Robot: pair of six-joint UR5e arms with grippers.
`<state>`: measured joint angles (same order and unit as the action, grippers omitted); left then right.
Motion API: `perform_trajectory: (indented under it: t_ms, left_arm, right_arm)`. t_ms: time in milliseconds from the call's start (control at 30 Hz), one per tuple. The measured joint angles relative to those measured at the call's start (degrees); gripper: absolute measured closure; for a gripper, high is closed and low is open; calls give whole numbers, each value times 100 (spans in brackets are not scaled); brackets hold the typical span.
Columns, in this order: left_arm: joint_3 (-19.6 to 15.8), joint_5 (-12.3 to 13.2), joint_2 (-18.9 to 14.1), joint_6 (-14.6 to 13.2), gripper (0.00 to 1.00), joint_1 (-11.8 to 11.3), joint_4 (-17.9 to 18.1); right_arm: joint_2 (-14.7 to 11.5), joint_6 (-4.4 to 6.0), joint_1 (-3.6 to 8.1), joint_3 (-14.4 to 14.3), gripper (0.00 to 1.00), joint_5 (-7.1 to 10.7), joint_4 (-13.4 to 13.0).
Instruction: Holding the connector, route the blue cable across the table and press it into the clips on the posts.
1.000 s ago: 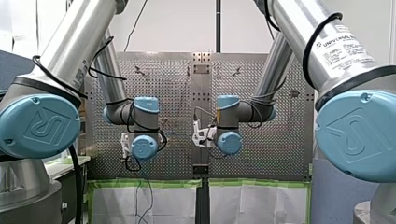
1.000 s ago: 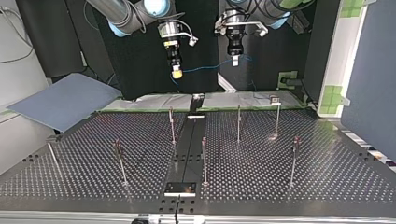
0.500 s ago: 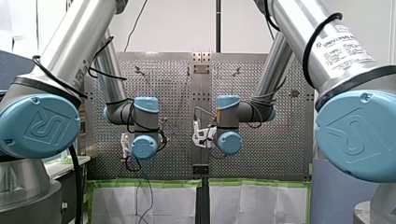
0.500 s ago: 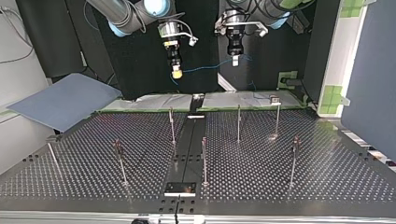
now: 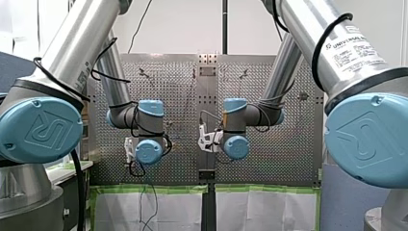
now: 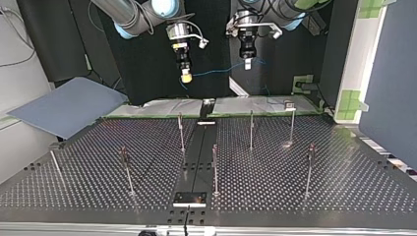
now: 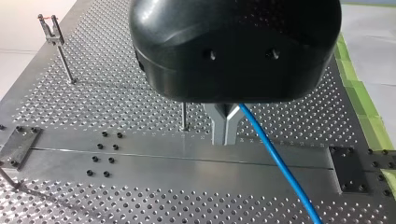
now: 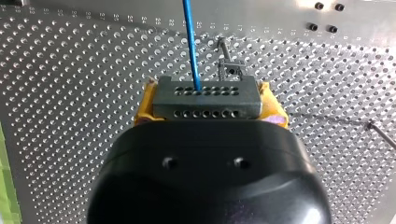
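My right gripper (image 8: 208,105) clamps the connector (image 8: 205,97) (long axis crosswise); my left gripper (image 7: 225,127) seemingly pinches the blue cable (image 7: 276,159).

The dark grey connector (image 8: 205,103), two rows of small holes on its face, sat clamped in my right gripper (image 8: 206,93) above the table (image 6: 295,196). The thin blue cable (image 8: 190,42) left its middle and sagged across to my left gripper (image 7: 225,126). Thin posts (image 6: 181,132) stood upright on the table, each topped by a small clip (image 7: 50,29).
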<state>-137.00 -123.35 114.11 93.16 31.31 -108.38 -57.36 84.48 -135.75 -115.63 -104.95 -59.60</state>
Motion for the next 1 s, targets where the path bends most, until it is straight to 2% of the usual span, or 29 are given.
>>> perform_trajectory:
  t_ms: [833, 1000]
  left_arm:
    - [4, 5, 0, -6, 100, 3, -4]
    - [7, 8, 0, -16, 100, 7, -8]
  right_arm:
    - [0, -3, 0, 0, 100, 0, 1]
    - [134, -43, -70, 64, 100, -14, 141]
